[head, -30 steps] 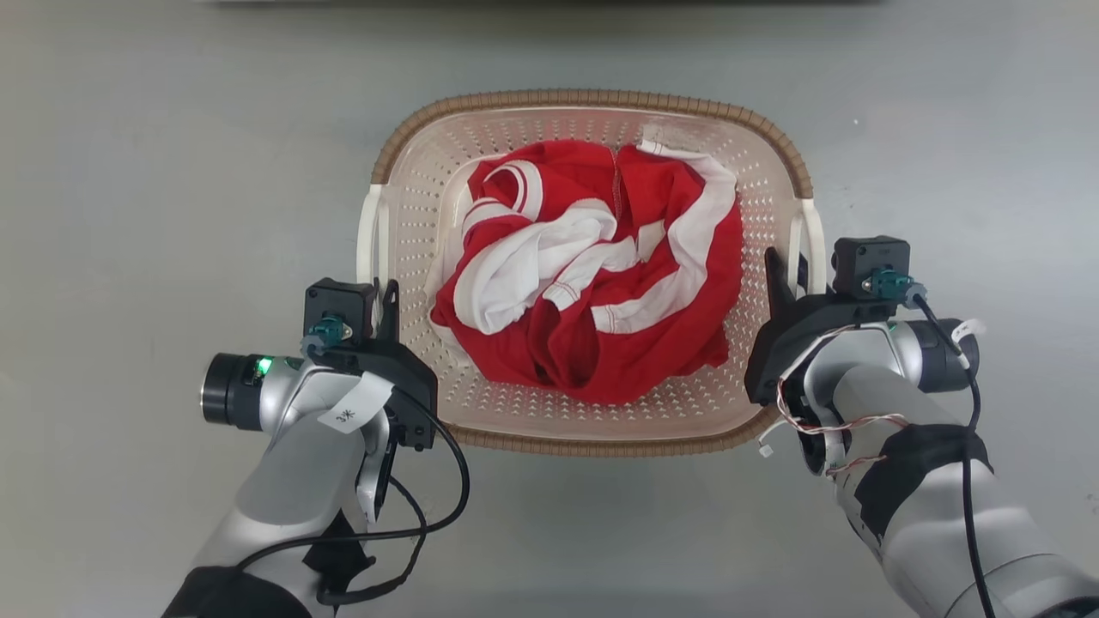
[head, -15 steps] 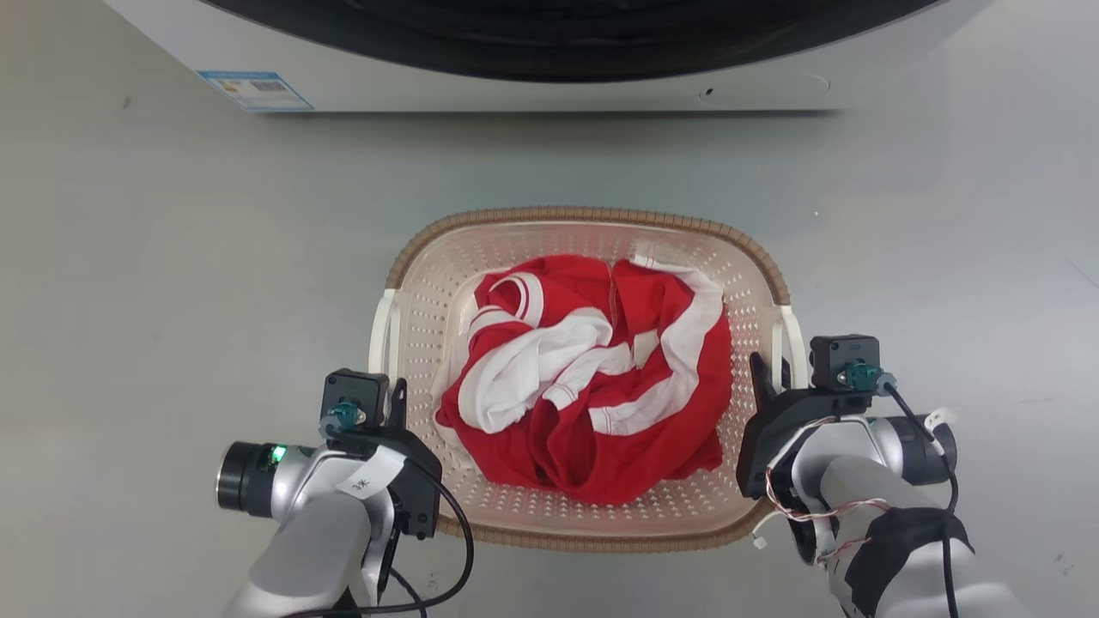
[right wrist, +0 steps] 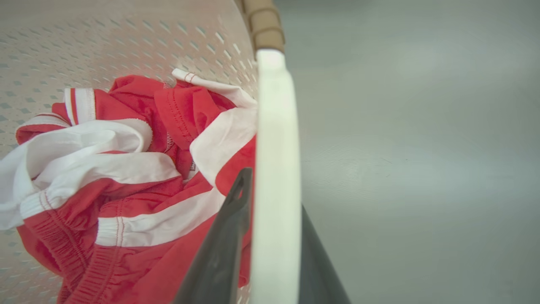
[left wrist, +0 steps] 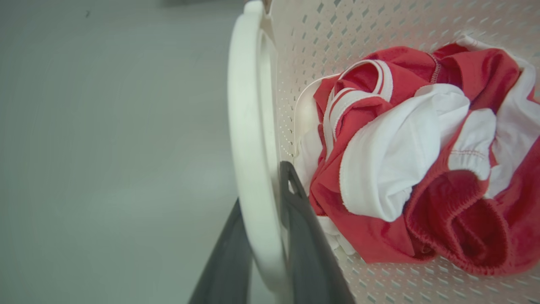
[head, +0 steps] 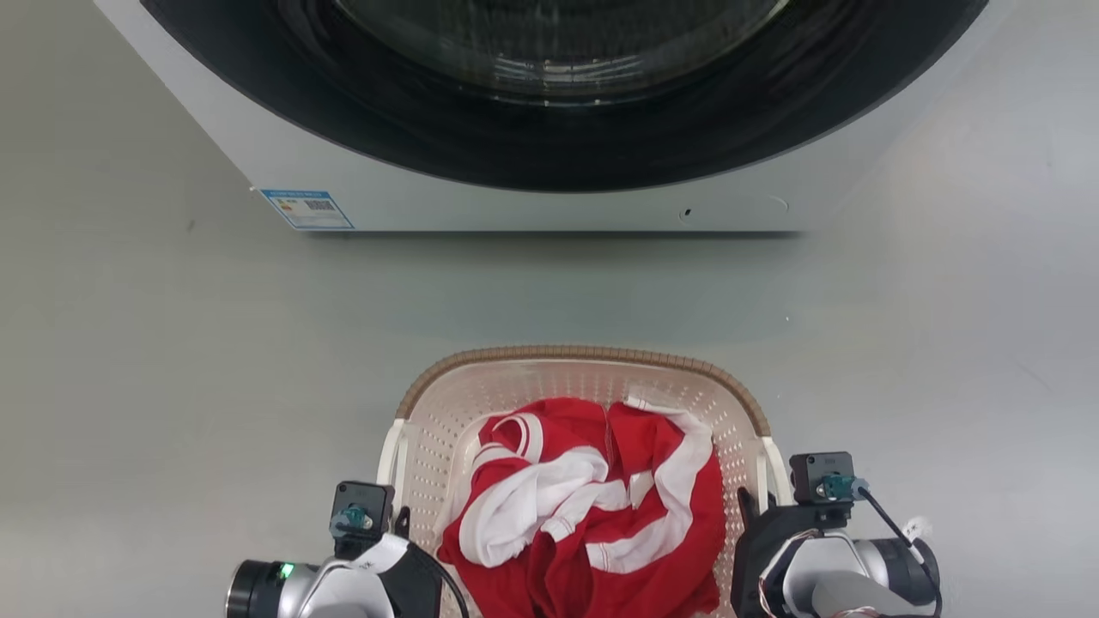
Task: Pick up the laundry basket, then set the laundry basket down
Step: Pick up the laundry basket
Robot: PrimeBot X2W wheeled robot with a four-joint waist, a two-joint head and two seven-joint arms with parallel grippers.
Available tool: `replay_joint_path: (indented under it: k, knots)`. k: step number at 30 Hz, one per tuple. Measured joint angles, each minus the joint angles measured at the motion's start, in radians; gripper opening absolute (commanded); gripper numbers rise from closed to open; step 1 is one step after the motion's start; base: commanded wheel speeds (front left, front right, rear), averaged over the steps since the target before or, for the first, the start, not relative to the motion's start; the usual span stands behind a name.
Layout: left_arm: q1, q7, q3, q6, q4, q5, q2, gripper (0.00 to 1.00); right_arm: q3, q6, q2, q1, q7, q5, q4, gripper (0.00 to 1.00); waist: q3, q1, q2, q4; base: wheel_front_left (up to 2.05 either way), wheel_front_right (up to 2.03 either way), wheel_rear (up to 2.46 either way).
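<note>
The laundry basket, cream perforated plastic with a brown woven rim, sits at the bottom middle of the head view and holds a crumpled red and white garment. My left gripper is shut on the basket's white left handle, one finger outside it and one inside the basket. On the other side my right gripper is shut on the white right handle in the same way. The basket is lifted off the floor.
A white washing machine with a dark round door stands straight ahead beyond the basket, with a blue label at its lower left corner. Grey floor lies between it and the basket and on both sides.
The head camera has moved: the whole picture slid down, bringing the washing machine into view and the basket to the bottom edge. Both grippers keep their hold on the handles.
</note>
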Motion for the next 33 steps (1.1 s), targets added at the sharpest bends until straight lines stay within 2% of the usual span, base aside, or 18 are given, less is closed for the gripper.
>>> replay_joint_path:
  k: [17, 33]
  knots:
    - [0.161, 0.095, -0.052, -0.018, 0.015, -0.051, 0.001, 0.00, 0.077, -0.007, 0.002, 0.182, 0.127, 0.112, -0.022, 0.00, -0.228, 0.0001, 0.0000, 0.001, 0.00, 0.00, 0.00]
    - [0.256, 0.158, -0.072, -0.027, 0.027, -0.078, 0.002, 0.00, 0.128, -0.010, 0.005, 0.285, 0.198, 0.178, -0.027, 0.00, -0.363, 0.0002, 0.0000, 0.003, 0.00, 0.00, 0.00]
